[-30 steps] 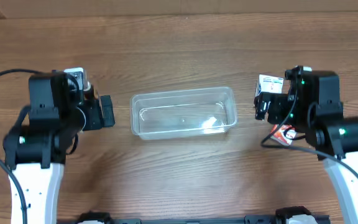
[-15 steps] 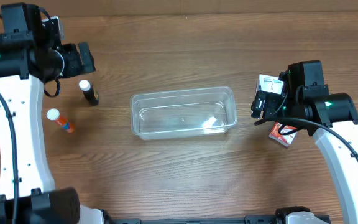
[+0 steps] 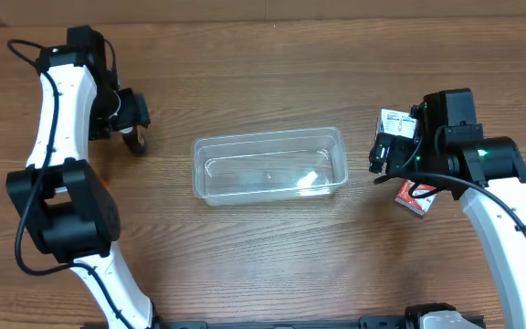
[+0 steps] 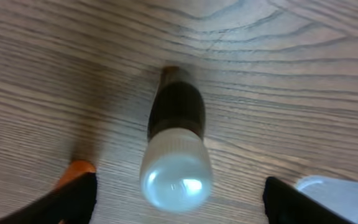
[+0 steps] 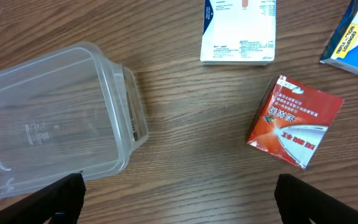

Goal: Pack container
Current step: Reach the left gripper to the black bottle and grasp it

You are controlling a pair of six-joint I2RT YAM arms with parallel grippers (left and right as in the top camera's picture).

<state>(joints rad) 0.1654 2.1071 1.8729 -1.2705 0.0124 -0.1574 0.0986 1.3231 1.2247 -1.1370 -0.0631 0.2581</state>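
The clear plastic container (image 3: 270, 166) lies empty at the table's middle. A dark bottle with a white cap (image 3: 134, 142) stands left of it. My left gripper (image 3: 131, 123) hangs open just above the bottle. In the left wrist view the bottle (image 4: 176, 146) stands between the open fingers of the left gripper (image 4: 179, 186), untouched. My right gripper (image 3: 382, 157) is open and empty, just right of the container. In the right wrist view the right gripper (image 5: 179, 202) is over bare wood, with the container (image 5: 55, 118) at the left.
A white box (image 3: 396, 122), (image 5: 238, 31) and a red box (image 3: 416, 195), (image 5: 294, 121) lie right of the container. A blue box (image 5: 353, 37) lies at the far right. An orange item (image 4: 76, 169) shows behind my left finger.
My left arm swung from beside the container toward the back, then came down over the dark bottle. My right gripper shifted slightly, then held still.
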